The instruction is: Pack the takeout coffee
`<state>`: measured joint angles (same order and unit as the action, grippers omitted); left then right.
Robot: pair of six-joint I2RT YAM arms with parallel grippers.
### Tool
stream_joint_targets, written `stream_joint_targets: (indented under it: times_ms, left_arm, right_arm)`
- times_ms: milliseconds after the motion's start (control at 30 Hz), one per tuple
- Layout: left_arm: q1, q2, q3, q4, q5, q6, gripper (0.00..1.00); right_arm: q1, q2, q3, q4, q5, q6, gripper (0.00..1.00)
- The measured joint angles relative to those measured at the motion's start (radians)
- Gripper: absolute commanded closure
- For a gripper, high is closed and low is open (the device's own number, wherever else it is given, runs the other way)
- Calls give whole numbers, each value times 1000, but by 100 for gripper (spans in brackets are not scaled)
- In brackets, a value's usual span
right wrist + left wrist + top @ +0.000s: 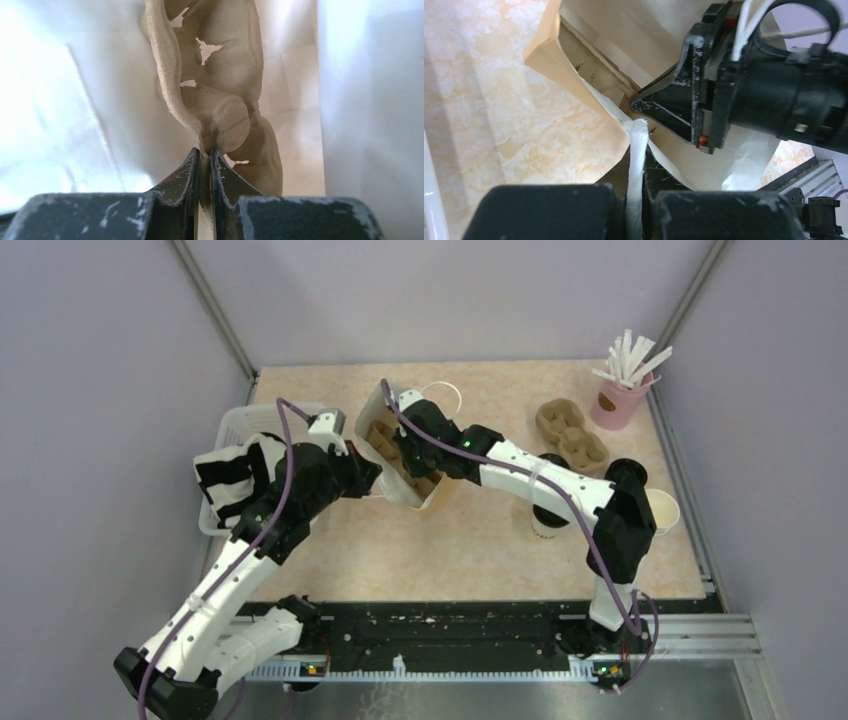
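The brown paper bag [425, 495] stands upright mid-table, mouth up. My left gripper [367, 478] is shut on the bag's white handle [638, 145]; its jaws [636, 195] pinch the strip. My right gripper [205, 152] is inside the bag, shut on the rim of a brown pulp cup carrier [225, 70], which also shows in the top view [385, 445]. Black-lidded white coffee cups stand under the right arm: one [545, 523] mostly hidden, another lid [628, 471] behind the elbow.
A second pulp carrier [572, 433] lies at the back right beside the pink cup of wrapped straws [620, 400]. A lidless white cup [664, 510] stands at the right edge. A white basket [240, 425] with black-and-white cloth sits at the left.
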<state>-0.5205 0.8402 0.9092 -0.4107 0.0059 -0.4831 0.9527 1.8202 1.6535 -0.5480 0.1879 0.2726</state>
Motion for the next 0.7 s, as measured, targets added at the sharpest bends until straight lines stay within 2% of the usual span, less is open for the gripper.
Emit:
stream_joint_targets:
  times_ms: [300,500,700]
  left_arm:
    - [0,59,79,-48,-8,1,100]
    - [0,134,216,-138,-38,-43,100]
    - [0,203,342,-222,-41,-117,100]
  right_arm:
    - [1,-2,204,-193,-22,81,100]
    - [1,-27,316,-293,-54,135,100]
    - [3,-7,542,-451,-32,214,100]
